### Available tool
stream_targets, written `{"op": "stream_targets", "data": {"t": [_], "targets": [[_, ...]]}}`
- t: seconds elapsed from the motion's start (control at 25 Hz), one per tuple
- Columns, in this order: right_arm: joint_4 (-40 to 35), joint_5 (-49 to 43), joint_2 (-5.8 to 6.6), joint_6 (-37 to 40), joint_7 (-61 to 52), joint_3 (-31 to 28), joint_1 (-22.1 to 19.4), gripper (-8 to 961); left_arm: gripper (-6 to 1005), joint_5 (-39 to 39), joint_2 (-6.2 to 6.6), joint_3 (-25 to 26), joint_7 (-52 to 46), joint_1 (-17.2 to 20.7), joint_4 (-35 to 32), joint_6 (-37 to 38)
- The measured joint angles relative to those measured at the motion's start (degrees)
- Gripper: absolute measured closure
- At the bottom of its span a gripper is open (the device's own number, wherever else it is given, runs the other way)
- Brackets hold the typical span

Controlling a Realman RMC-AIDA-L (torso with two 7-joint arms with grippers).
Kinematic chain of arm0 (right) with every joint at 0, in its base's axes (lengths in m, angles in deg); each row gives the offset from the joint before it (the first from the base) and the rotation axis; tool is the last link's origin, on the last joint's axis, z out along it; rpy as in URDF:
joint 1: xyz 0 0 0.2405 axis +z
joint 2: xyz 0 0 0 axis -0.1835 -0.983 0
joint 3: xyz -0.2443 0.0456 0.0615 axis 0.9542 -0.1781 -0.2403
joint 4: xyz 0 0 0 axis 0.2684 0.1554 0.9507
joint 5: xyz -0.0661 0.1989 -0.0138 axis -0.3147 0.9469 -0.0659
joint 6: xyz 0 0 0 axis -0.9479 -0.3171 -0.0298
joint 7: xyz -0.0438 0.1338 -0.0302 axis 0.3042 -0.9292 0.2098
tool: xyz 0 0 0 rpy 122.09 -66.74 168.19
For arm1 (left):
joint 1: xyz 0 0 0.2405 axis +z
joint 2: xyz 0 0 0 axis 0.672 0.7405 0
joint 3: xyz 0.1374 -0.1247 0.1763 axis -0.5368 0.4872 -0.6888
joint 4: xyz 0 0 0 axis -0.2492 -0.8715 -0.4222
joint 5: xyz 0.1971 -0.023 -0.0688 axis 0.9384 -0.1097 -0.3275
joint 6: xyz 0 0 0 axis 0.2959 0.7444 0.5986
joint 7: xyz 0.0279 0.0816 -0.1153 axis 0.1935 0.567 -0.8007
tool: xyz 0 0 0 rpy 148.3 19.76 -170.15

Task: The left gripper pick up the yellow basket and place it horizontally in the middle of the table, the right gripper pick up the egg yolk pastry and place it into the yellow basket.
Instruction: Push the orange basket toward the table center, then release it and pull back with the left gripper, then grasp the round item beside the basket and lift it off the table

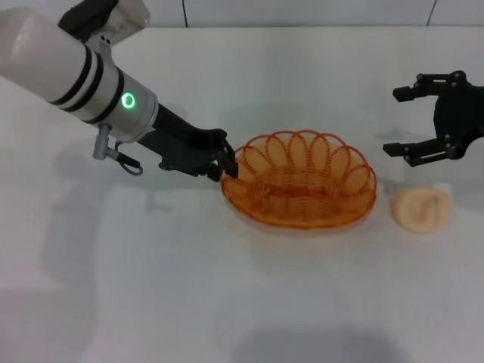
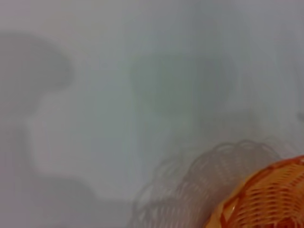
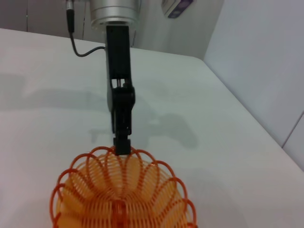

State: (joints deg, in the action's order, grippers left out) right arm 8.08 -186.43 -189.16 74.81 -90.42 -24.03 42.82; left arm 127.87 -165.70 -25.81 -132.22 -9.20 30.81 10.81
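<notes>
The yellow basket lies flat and level near the middle of the white table. My left gripper reaches in from the upper left and is shut on the basket's left rim. The right wrist view shows that gripper pinching the rim of the basket. The left wrist view shows only a corner of the basket. The egg yolk pastry lies on the table just right of the basket. My right gripper is open and empty, above and a little behind the pastry.
The table's back edge meets a wall at the top of the head view. In the right wrist view the table's edge runs past the basket's side.
</notes>
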Motion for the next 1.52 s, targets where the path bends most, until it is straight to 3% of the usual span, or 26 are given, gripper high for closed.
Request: {"op": "stream_targets", "data": {"t": [0.08, 0.28, 0.4, 0.52, 0.64, 0.68, 0.84, 0.96, 1.0, 1.04, 1.28, 1.52], "targets": [[0.0, -0.01, 0.0, 0.0, 0.0, 0.0, 0.0, 117, 843, -0.05, -0.01, -0.09, -0.01, 0.02, -0.01, 0.14], [0.0, -0.02, 0.13, 0.0, -0.21, 0.0, -0.21, 122, 657, -0.26, 0.31, 0.1, 0.54, 0.9, -2.89, 1.55], [-0.01, -0.03, 0.29, 0.77, -1.42, 0.0, -0.55, 125, 538, -1.55, 0.35, 0.5, 2.86, 4.51, -9.41, 2.4], [-0.37, -0.02, 0.38, 1.1, -2.89, -0.02, -1.02, 128, 416, -7.72, 0.36, 1.09, 9.29, 9.53, -16.4, 2.28], [-1.01, -0.02, 0.64, 1.48, -5.18, -0.13, -1.8, 131, 344, -19.24, 0.81, 4.42, 27.53, 16.43, -19.16, 1.97], [-1.15, 0.0, 0.74, 1.7, -6.05, -0.18, -2.0, 132, 320, -19.24, 0.81, 4.42, 27.53, 16.43, -19.16, 1.97], [-1.13, -0.06, 1.14, 3.71, -8.02, -0.84, -2.38, 136, 225, -30.61, 0.7, 9.23, 51.6, 22.84, -16.61, 3.42], [-1.1, -0.28, 1.41, 5.11, -9.24, -0.97, -2.7, 139, 218, -35.64, 0.9, 10.94, 64.72, 26.81, -15.13, 4.12], [-1.19, -0.38, 1.57, 5.62, -9.72, -0.98, -2.78, 140, 215, -37.51, 0.96, 11.5, 74.34, 29.6, -14.04, 4.65], [-1.22, -0.69, 1.79, 6.45, -10.39, -0.98, -2.78, 141, 215, -37.51, 0.96, 11.5, 74.34, 29.6, -14.04, 4.65], [-1.72, -5.49, 2.98, 11.05, -14.22, -1.56, -2.11, 147, 215, -38.22, 0.55, 11.72, 99.95, 36.15, -11.9, 12.07], [-2.13, -11.15, 3.16, 10.49, -16.83, -1.68, -1.02, 154, 214, -36.2, 0.99, 11.76, 106.59, 39.87, -11.88, 18.59]]}}
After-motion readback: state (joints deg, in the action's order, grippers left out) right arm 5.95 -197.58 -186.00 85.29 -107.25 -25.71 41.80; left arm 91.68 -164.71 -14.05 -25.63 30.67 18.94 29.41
